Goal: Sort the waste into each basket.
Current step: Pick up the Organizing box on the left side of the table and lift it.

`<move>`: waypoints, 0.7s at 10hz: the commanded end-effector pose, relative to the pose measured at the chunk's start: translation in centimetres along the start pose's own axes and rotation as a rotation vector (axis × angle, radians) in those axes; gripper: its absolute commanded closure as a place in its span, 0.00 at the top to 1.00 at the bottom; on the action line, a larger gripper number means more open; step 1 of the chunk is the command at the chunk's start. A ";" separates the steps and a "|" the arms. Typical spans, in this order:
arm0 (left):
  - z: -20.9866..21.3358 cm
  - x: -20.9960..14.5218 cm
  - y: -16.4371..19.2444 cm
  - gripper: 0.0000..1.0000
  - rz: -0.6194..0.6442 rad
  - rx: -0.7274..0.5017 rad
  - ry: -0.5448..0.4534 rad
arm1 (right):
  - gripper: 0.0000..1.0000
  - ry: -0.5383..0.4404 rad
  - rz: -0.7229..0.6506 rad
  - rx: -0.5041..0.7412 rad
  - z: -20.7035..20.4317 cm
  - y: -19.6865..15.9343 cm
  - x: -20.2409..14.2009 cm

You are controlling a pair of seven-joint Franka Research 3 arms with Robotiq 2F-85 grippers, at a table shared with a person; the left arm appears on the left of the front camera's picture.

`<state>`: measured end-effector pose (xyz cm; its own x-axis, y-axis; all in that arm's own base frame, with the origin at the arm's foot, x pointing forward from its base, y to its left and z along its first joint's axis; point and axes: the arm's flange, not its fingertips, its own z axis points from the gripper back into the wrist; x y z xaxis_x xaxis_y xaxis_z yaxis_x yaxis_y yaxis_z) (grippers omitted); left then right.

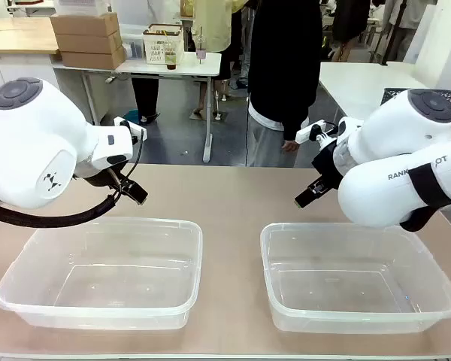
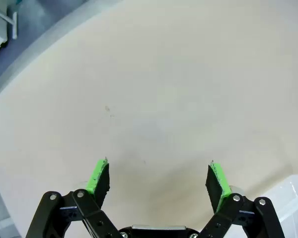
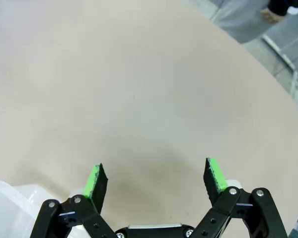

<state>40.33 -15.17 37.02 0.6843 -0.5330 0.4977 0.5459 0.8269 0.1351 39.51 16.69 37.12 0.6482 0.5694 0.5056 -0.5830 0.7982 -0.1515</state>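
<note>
Waiting seems the fair reading of this step: no cans or bottles show in any view, so the waste has not reached the bench [image 1: 233,197] and sorting has not begun. Two clear tubs sit side by side near the robot's edge, the left basket [image 1: 105,272] and the right basket [image 1: 358,277], both empty.

The next move calls for waste to appear, perhaps from the person [image 1: 286,75] standing at the far side, before either arm can pick.

The left hand [image 2: 158,179] hovers over bare bench behind the left basket, fingers spread wide, holding and touching nothing. The right hand [image 3: 154,179] hangs likewise behind the right basket, fingers wide apart and empty, a basket corner just showing at the frame edge.
</note>
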 end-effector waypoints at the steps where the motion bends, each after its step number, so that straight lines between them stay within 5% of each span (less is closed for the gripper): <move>1: 0.0 0.0 0.0 1.00 0.000 0.000 0.000 | 1.00 0.000 0.000 0.000 0.0 0.0 0.0; 7: 0.0 0.0 0.0 1.00 0.000 0.000 0.000 | 1.00 0.000 0.000 0.000 0.0 0.0 0.0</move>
<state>40.33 -15.17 37.02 0.6845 -0.5327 0.4977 0.5456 0.8271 0.1349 39.51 16.69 37.12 0.6477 0.5701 0.5054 -0.5834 0.7978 -0.1522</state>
